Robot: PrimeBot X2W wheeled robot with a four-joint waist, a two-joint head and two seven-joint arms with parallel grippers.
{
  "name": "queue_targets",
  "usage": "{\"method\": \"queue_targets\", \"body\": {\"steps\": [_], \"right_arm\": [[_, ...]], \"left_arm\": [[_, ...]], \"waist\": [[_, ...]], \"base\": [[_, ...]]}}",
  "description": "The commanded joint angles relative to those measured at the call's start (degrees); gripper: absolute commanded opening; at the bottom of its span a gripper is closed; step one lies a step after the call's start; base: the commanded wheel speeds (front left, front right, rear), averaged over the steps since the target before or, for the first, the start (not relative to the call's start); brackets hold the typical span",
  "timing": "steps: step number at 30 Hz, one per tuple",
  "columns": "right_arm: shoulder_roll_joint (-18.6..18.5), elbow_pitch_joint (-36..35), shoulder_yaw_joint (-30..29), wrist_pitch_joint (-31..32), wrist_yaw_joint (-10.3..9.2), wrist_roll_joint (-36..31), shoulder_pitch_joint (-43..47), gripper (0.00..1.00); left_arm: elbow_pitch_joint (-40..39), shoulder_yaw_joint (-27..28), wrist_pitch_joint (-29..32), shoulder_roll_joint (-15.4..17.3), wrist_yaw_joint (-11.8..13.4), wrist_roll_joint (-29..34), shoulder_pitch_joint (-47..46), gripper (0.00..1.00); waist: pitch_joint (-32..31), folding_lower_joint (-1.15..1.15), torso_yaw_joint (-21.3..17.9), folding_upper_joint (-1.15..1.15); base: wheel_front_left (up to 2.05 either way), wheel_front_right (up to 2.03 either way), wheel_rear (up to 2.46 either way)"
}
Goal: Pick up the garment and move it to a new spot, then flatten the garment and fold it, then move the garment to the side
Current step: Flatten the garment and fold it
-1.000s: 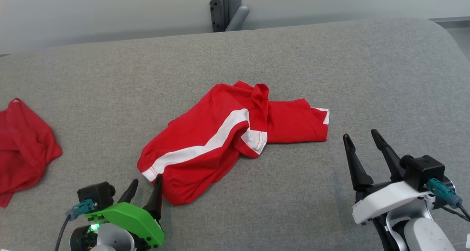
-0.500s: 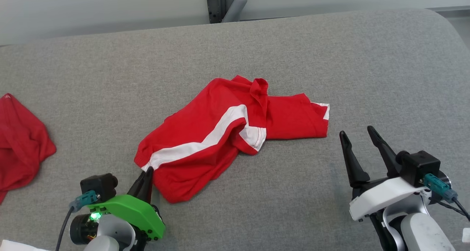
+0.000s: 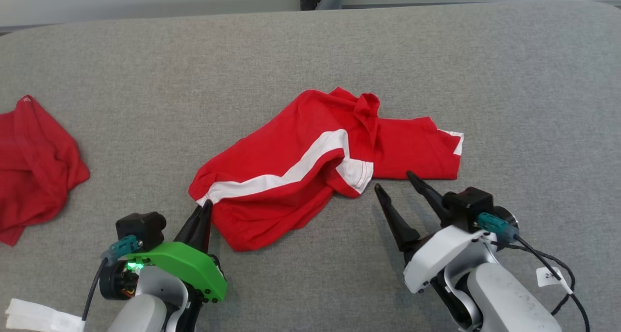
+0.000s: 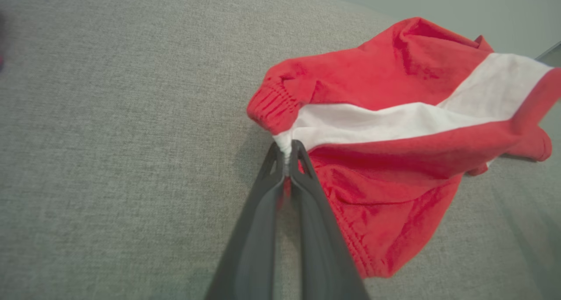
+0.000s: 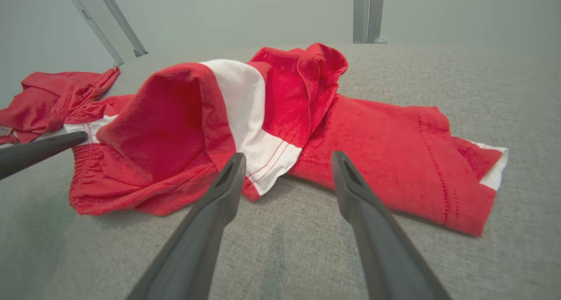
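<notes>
Garment (image 3: 296,142): red, with a white stripe (image 3: 286,176), crumpled near the middle of the grey tabletop (image 3: 509,79); left end bunched, right end lying flatter, a raised fold at the far centre.

Left hand (image 3: 207,205): clamped on the garment's near-left corner; left wrist view confirms it, fingers pressed together with no gap, tips pinching the end of the white stripe right beside the gathered waistband (image 4: 269,109); the rest of the cloth trails off to the right of that view.

Right hand (image 3: 394,181): spread wide, holding nothing; fingers point at the garment's near edge, by the folded white hem (image 5: 267,159) with red stitching; tips sit just beside the cloth, and I cannot tell whether they touch it; right wrist view has the hem between and just beyond the two fingers, with one finger of the left hand (image 5: 39,150) coming in from that view's left edge.

Second red cloth (image 3: 34,167): heaped at the tabletop's far left, well apart from both the garment and the hands.
</notes>
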Motion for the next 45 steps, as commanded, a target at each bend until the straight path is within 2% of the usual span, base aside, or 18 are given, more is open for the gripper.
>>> {"method": "queue_targets", "body": {"steps": [1,7,11,12,13,15,22,30,36,45], "right_arm": [[-0.3,2.1,1.5,-0.5,-0.02,0.7,-1.9,1.00],[-0.4,9.4,4.8,-2.4,-0.02,1.3,-6.6,1.00],[-0.6,11.7,6.1,-3.8,-0.02,2.4,-8.2,1.00],[-0.7,12.4,6.5,-4.0,-0.02,2.8,-8.6,0.90],[-0.9,13.0,6.8,-4.4,-0.02,2.9,-9.0,0.41],[-1.0,13.8,7.3,-5.2,-0.02,3.5,-9.8,0.00],[-2.6,12.5,7.0,-7.4,-0.02,3.8,-10.8,0.00],[-6.6,4.1,1.3,-8.4,-0.02,1.0,-10.2,0.00],[-9.2,-5.4,-6.0,-6.3,-0.02,-2.0,-10.8,0.00],[-12.5,-24.5,-17.8,0.3,-0.03,-6.3,-12.5,0.00]], "left_arm": [[0.1,-0.2,-0.3,-0.3,-0.4,0.5,-1.2,0.00],[0.8,-1.0,-0.8,-1.0,-0.9,1.0,-2.7,0.00],[1.2,-1.3,-1.2,-1.2,-1.1,1.0,-3.1,0.00],[1.4,-1.3,-1.4,-1.3,-1.1,1.0,-3.3,0.00],[1.5,-1.3,-1.6,-1.4,-1.2,1.0,-3.4,0.00],[1.7,-1.3,-1.9,-1.4,-1.4,1.0,-3.5,0.00],[1.3,-0.8,-4.3,-0.6,-1.3,1.8,-4.1,0.00],[-4.3,0.1,-5.8,2.5,-0.2,3.9,-5.5,0.00],[-12.5,1.2,-3.9,6.1,0.5,5.9,-8.0,0.00],[-26.2,2.8,0.8,11.7,1.6,9.5,-14.0,0.00]], "waist": [[1.7,0.00,1.7,0.00],[3.6,0.00,3.1,0.00],[4.0,0.00,3.3,0.00],[4.1,0.00,3.3,0.00],[4.2,0.00,3.4,0.00],[4.3,0.00,3.3,0.00],[3.2,0.00,2.8,0.00],[0.2,0.00,1.7,0.00],[-1.8,0.00,0.0,0.00],[-3.6,0.00,-2.4,0.00]], "base": [[0.00,0.00,0.00],[0.00,0.00,0.00],[0.00,0.00,0.00],[0.00,0.00,0.00],[0.00,0.00,0.00],[0.00,0.00,0.00],[0.00,0.00,0.00],[0.00,0.00,0.00],[0.00,0.00,0.00],[0.00,0.00,0.00]]}}
